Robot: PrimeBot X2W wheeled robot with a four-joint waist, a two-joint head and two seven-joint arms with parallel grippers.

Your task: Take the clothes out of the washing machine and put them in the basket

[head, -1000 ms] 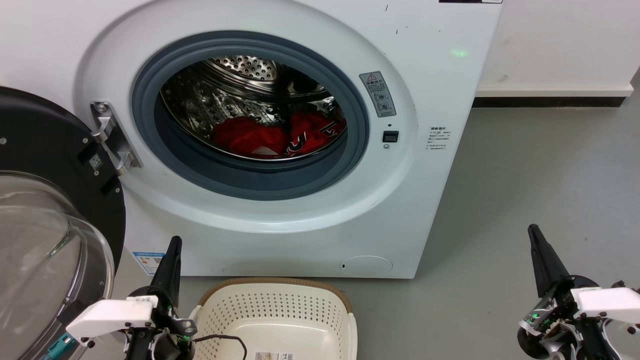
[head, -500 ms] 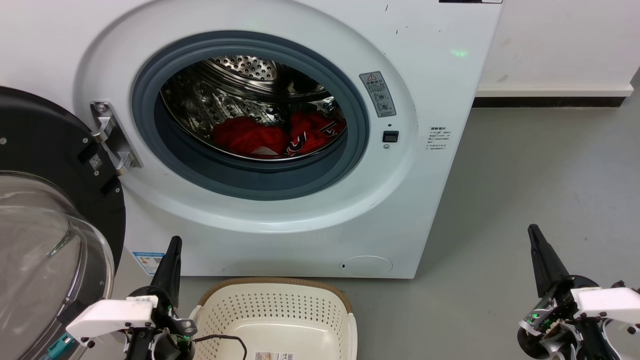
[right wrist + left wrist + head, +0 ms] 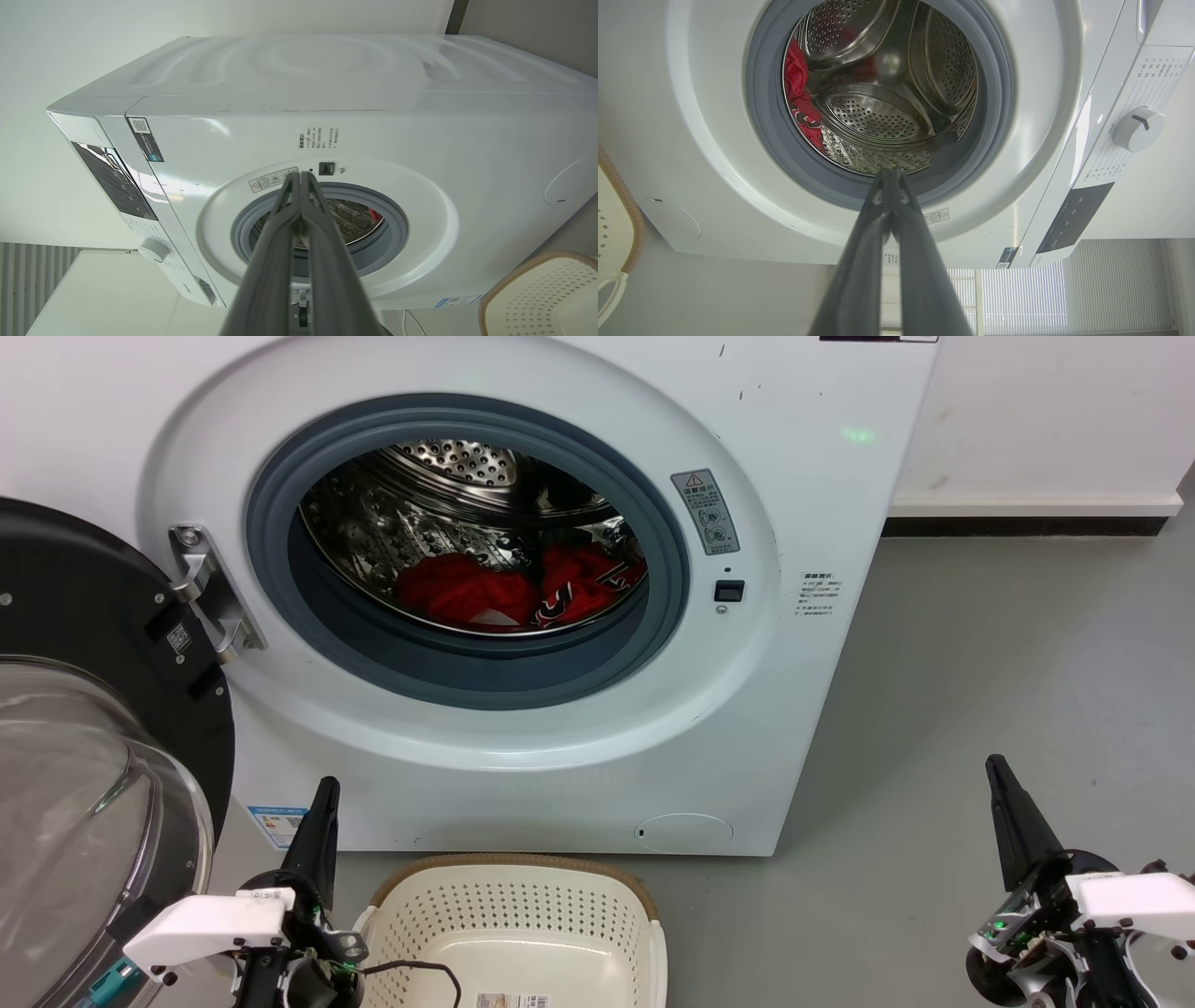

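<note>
So, step one not begun: clothes [image 3: 504, 590] in drum [image 3: 448, 490] bottom, basket [image 3: 523, 907] on floor [image 3: 980, 663] at machine [image 3: 822, 476] foot. Pinched together, empty: left tool [image 3: 326, 786], right tool [image 3: 994, 763]. Next: spread one, reach into drum

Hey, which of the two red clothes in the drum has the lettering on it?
The right-hand garment in the head view: it has black-and-white markings at its lower edge. The left-hand garment looks plain red.

A laundry room, by its washing machine [image 3: 822, 476] and basket [image 3: 513, 907].
</note>
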